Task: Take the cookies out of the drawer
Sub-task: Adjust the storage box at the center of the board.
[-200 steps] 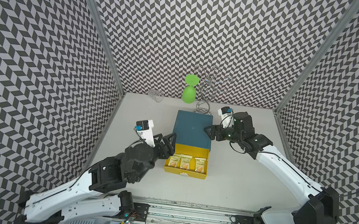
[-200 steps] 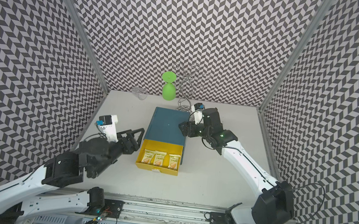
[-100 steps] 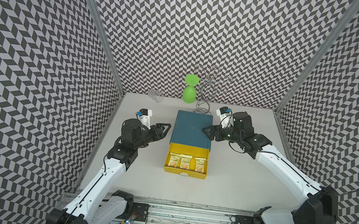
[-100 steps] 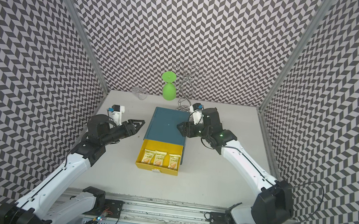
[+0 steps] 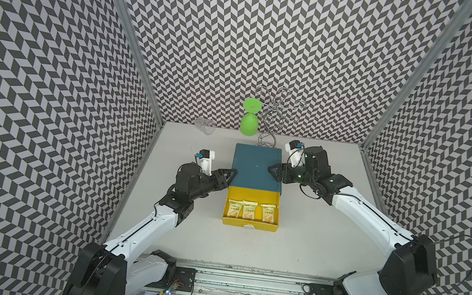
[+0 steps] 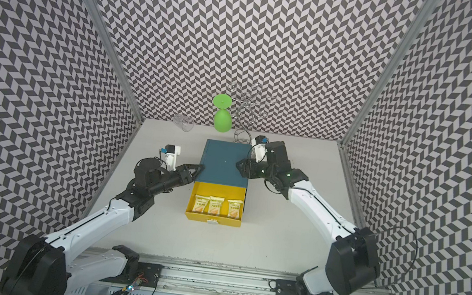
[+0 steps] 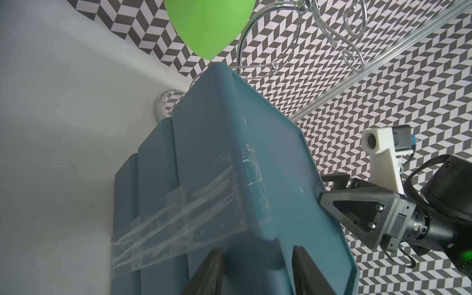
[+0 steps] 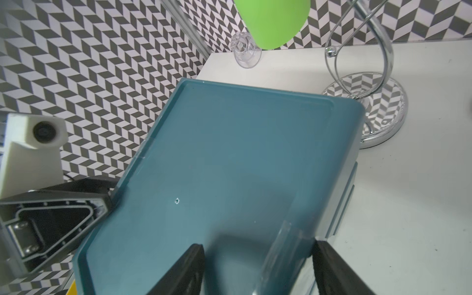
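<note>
**Fig. 1.** Both top views show the drawer [image 5: 249, 226] [image 6: 213, 219], yellow, pulled out of the teal cabinet [image 5: 257, 166] [image 6: 223, 165] toward the robot's base and sticking out above the white table [image 5: 309, 240].

The cookies [image 5: 249, 211] [image 6: 215, 206] are 3 pale yellow packets lying flat in the drawer, printed face up, in 1 row across its width. Each packet's long axis runs from the cabinet to the drawer's front wall, parallel to the line of pull. The tan biscuit picture lies at the end nearer the front wall. The 2 packets on the robot's left lie just beside each other, and the 3rd sits slightly apart from them.

The left gripper [image 5: 232, 174] [image 6: 200, 169] [image 7: 255, 255] is at the cabinet's left top edge. Its fingers are apart and straddle the rim, beside a strip of clear tape [image 7: 191, 204]. Whether the pads touch the cabinet cannot be judged. The right gripper [image 5: 273, 171] [image 6: 239, 164] [image 8: 258, 255] is at the right top edge, its fingers also apart astride the rim. Neither gripper touches a packet.

Behind the cabinet stands a chrome rack [image 5: 276, 110] with an inverted green goblet [image 5: 248, 122] on it. A clear glass [image 5: 205, 125] lies near the back wall.
</note>
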{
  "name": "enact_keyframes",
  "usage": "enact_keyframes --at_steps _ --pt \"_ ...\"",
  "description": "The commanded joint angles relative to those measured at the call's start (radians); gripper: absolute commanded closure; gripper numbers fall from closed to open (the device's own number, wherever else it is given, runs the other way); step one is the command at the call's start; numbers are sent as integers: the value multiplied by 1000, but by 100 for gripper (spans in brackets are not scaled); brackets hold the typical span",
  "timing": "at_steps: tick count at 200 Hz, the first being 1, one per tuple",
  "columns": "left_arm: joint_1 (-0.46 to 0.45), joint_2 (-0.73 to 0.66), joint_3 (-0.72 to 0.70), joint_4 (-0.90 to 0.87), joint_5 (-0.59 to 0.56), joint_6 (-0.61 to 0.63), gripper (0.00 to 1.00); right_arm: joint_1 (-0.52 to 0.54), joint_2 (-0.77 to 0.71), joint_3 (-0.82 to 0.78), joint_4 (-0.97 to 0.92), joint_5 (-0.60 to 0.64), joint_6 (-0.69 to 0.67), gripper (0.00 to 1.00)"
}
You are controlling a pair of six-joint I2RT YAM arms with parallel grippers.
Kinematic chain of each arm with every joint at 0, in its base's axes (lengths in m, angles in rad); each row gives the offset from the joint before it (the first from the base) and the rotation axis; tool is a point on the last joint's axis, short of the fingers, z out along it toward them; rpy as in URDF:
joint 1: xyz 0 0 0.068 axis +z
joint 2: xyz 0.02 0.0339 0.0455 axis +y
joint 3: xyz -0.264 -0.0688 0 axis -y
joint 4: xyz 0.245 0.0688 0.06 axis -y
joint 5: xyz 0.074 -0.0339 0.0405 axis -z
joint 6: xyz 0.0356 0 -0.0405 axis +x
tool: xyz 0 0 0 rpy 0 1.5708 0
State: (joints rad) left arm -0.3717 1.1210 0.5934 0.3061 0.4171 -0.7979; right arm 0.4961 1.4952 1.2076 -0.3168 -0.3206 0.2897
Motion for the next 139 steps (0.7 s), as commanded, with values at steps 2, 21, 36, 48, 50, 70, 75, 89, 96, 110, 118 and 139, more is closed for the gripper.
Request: enact_keyframes --at_steps 2,21,36,48,50,70,75,89,96,110,118,139 --pt "-91 72 15 36 47 -3 54 15 72 59 -18 -37 -41 32" --pt "-108 66 11 42 40 -11 53 -6 113 139 -101 -23 -69 32" --pt "-110 24 6 2 21 -2 46 -18 130 192 -162 -20 -95 31" --pt "-110 -27 14 -57 -4 21 36 -22 110 197 -161 6 -94 27" --pt "-109 -36 16 -67 -11 25 35 -23 106 198 -159 8 -92 26" --pt "-104 -110 57 -190 -60 73 22 -32 61 204 -147 27 -89 21" --pt "-103 -124 72 -222 -71 86 21 -33 48 209 -143 31 -89 21" --pt "-99 -147 101 -276 -81 108 19 -32 15 228 -151 36 -83 20" --pt "-98 -154 109 -293 -83 115 18 -32 6 249 -171 38 -83 19" --pt "-98 -164 120 -321 -83 126 17 -26 -12 291 -226 39 -86 20" --pt "-99 -174 123 -339 -81 132 17 -16 -26 308 -258 32 -88 20" --pt "-101 -215 110 -364 -81 145 17 46 -79 313 -338 29 -48 20"
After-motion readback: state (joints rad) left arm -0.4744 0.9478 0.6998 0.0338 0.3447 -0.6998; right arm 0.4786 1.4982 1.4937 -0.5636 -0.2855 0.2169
